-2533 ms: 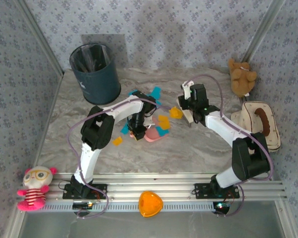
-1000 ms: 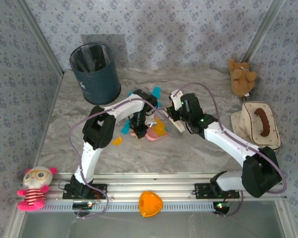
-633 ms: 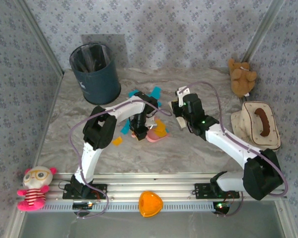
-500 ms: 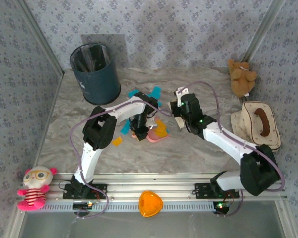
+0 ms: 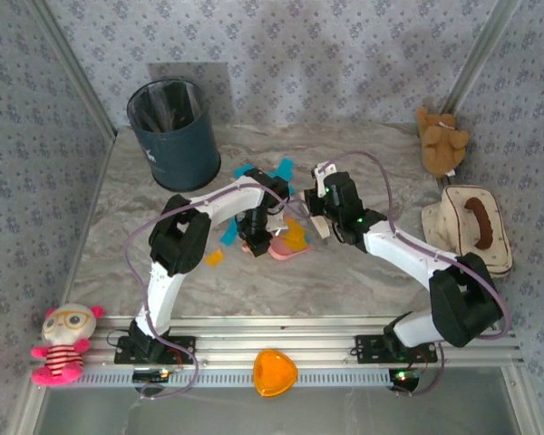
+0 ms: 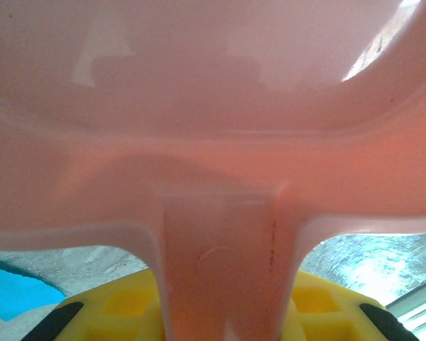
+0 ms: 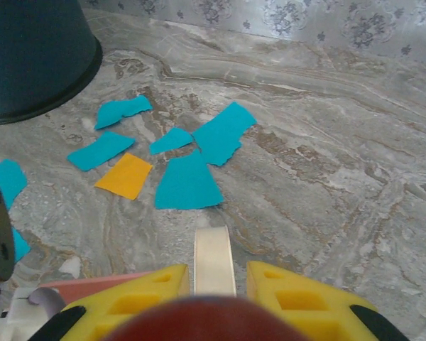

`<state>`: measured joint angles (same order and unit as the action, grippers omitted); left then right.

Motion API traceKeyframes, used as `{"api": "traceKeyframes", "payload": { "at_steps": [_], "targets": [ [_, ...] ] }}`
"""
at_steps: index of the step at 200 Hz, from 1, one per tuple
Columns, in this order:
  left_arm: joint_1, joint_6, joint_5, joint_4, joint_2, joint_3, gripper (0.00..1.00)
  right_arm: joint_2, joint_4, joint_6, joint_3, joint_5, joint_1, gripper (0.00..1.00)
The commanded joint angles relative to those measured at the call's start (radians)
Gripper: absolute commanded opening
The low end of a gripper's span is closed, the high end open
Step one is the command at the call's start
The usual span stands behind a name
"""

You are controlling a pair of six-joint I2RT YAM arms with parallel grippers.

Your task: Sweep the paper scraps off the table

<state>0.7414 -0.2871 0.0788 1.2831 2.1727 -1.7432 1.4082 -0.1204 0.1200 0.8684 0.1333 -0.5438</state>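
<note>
Top: left gripper (image 5: 252,237) clenched on pink dustpan (image 5: 277,248); right gripper (image 5: 318,224) just beside, gripping cream tool (image 5: 321,228); scraps (image 5: 281,169) beyond both, on table (image 5: 372,272). Left wrist: dustpan handle pinched between yellow fingers (image 6: 113,312). Right wrist: tool tip forward, cyan scraps and 1 orange just ahead. Risk: tool skating over flat paper if pressed too lightly, or flicking bits past the pan's lip toward the bin (image 7: 35,57).

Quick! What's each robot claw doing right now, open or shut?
Left gripper: shut on the pink plastic dustpan handle.
Right gripper: shut on a cream flat tool.
</note>
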Motion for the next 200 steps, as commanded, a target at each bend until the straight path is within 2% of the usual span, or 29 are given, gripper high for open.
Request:
{"api": "traceKeyframes", "payload": {
  "at_steps": [1,48,109,200],
  "targets": [
    [0.009,-0.006,0.016,0.004,-0.030,0.003,0.00,0.011,-0.011,0.033,0.017,-0.079,-0.011,0.00],
    [0.010,-0.001,0.014,-0.003,-0.024,0.002,0.00,0.009,-0.026,0.078,0.014,-0.132,-0.011,0.00],
    [0.010,-0.001,0.008,-0.004,-0.011,-0.008,0.00,-0.005,-0.017,0.133,0.025,-0.144,-0.013,0.00],
    [0.010,-0.001,0.003,0.000,-0.001,-0.022,0.00,-0.047,-0.009,0.127,0.020,-0.136,-0.012,0.00]
  ]
}}
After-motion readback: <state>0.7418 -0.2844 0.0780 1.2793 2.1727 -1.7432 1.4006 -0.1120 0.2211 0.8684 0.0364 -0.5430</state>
